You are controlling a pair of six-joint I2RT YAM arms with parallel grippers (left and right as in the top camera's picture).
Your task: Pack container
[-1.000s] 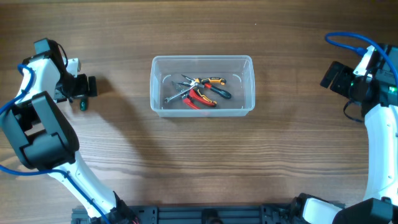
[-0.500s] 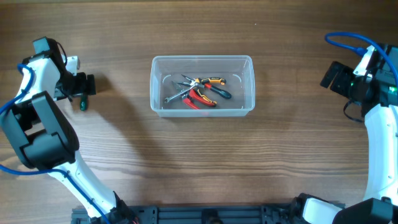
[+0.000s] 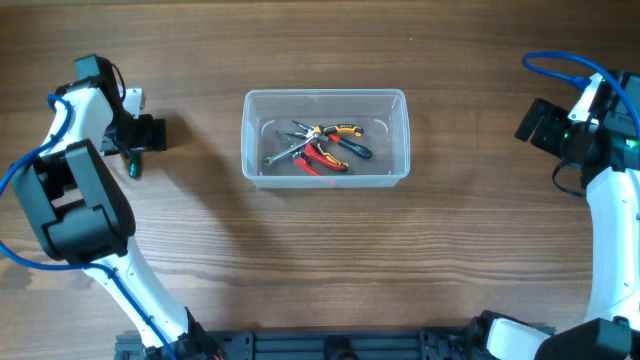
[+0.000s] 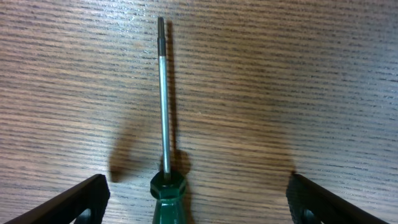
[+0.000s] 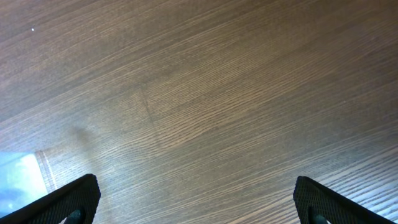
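The clear plastic container stands mid-table and holds orange-handled pliers, red-handled pliers, a wrench and a dark screwdriver. A green-handled screwdriver lies on the table at the far left; in the overhead view only its handle shows under my left arm. My left gripper is open with its fingers wide on either side of the green handle, not touching it. My right gripper is open and empty over bare wood at the far right, well away from the container.
The container's corner shows faintly at the left edge of the right wrist view. The wooden table extends around the container. A blue cable loops above the right arm.
My left arm has shifted slightly right and up over the green screwdriver. The right arm and the container have not moved.
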